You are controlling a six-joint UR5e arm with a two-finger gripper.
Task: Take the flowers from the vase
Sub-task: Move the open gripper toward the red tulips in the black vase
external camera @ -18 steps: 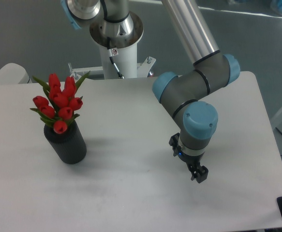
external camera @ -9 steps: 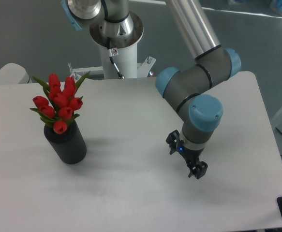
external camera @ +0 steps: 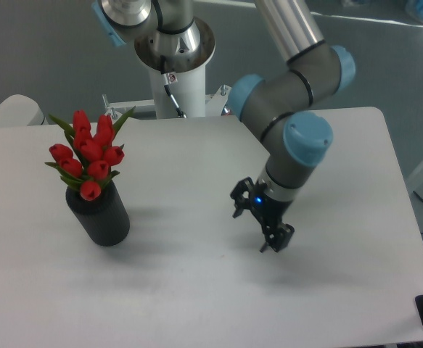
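Observation:
The flowers (external camera: 88,153), a tight bunch of red tulip buds with green leaves, stand upright in the vase (external camera: 101,216), a matte black cylinder on the left side of the white table (external camera: 182,290). My gripper (external camera: 276,239) hangs well above the table right of centre, well to the right of the vase and apart from it. It points down and tilts toward the front left. Its two short dark fingers stand wide apart, open, with nothing between them.
The arm's white base column (external camera: 173,65) rises at the table's back edge, behind the middle. The arm's grey links and blue joint caps (external camera: 309,134) reach over the right half of the table. The table's right edge runs close to the arm.
My gripper has moved left and a little back over the table, toward the vase, and the wrist has turned. The flowers and the vase have not moved.

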